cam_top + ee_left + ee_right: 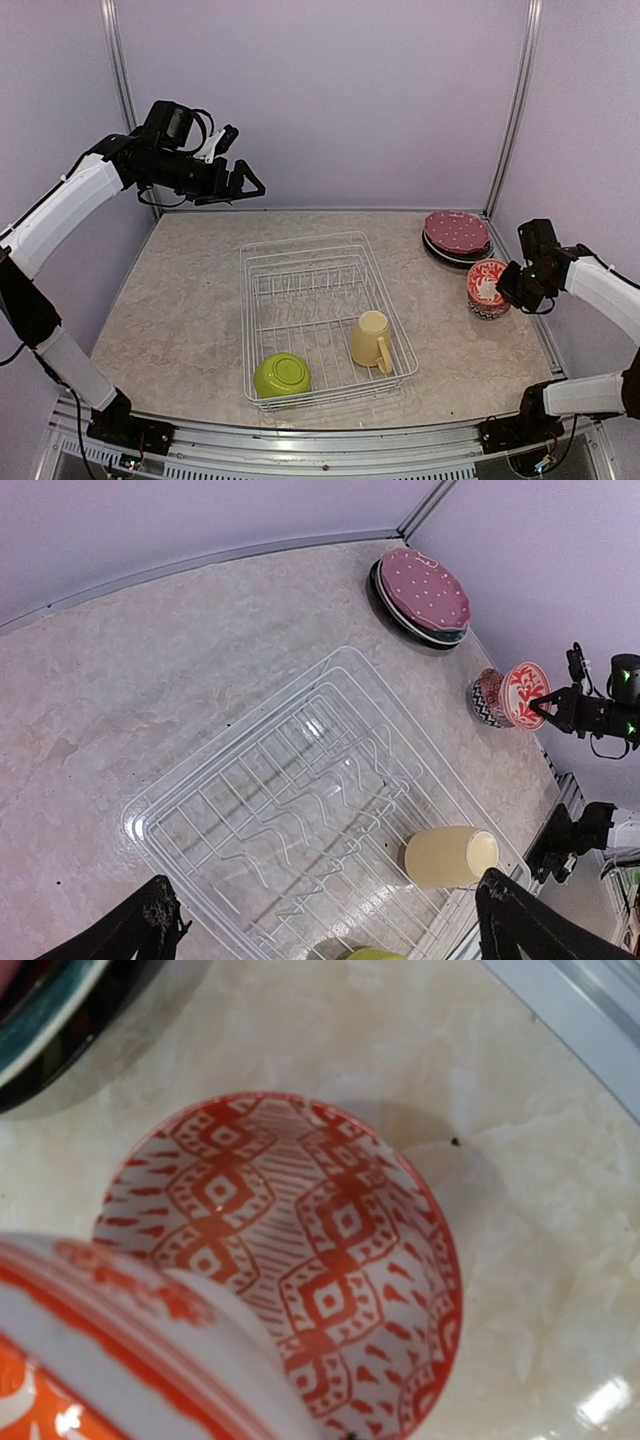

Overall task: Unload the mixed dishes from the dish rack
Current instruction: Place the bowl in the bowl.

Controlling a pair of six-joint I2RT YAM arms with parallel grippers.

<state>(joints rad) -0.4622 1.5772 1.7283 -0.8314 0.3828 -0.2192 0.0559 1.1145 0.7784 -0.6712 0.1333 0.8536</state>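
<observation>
The white wire dish rack (pixel 300 270) stands mid-table. Inside it, a lime green bowl (pixel 281 375) lies upside down at the near left corner, and a pale yellow mug (pixel 372 338) stands upside down near the right wall (pixel 448 856). At the table's right edge my right gripper (pixel 507 283) is shut on the rim of a red-white bowl (pixel 486 282), tilted over a dark-patterned bowl (pixel 487 700). The right wrist view shows the red-white bowl's inside (pixel 320 1260); my fingers are hidden there. My left gripper (pixel 243 160) hangs open, high over the back left, holding nothing (pixel 325 880).
A pink dotted plate (pixel 457 231) tops a stack of darker plates at the back right corner (pixel 428 588). Purple walls close the back and sides. A metal rail runs along the right table edge (pixel 590 1020).
</observation>
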